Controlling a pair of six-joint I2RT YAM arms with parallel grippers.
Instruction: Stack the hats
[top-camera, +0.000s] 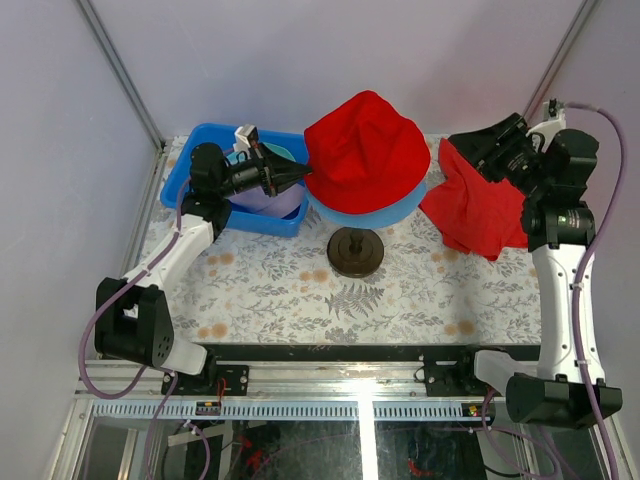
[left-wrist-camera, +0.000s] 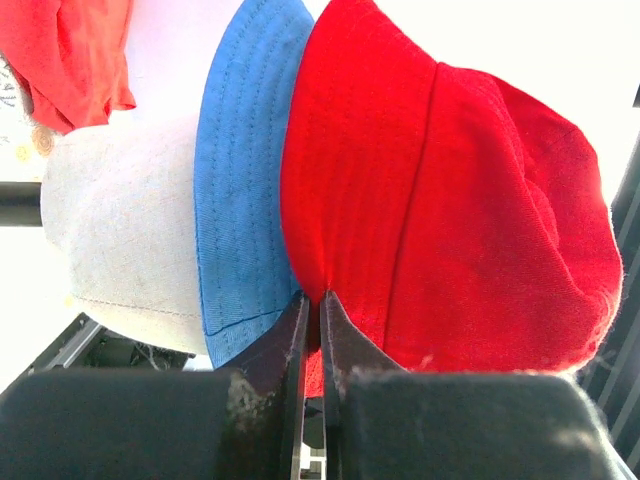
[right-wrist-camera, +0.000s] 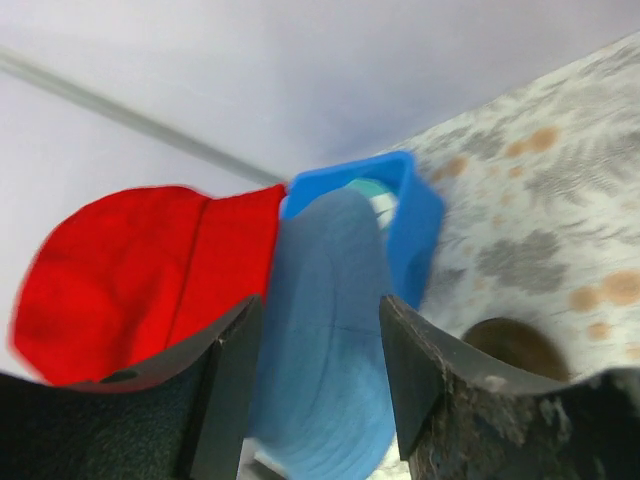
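A red hat (top-camera: 365, 150) sits over a blue hat (top-camera: 385, 212) on the mannequin head at the table's middle. My left gripper (top-camera: 297, 176) reaches in from the left and is shut on the red hat's brim (left-wrist-camera: 312, 290). Beside that brim lies the blue hat's brim (left-wrist-camera: 240, 190), with the beige head (left-wrist-camera: 120, 230) under it. A pale lilac hat (top-camera: 262, 203) lies in the blue bin (top-camera: 183, 188), with a bit of teal hat (top-camera: 287, 151) behind it. My right gripper (top-camera: 458, 148) hovers open to the right of the stack. Its view is blurred, with the blue hat (right-wrist-camera: 325, 330) beyond its jaws and nothing held.
A flat red cloth (top-camera: 475, 210) lies bunched under the right arm at the back right. The head's dark round base (top-camera: 356, 252) stands on the patterned table in front of the stack. Frame posts rise at the back corners.
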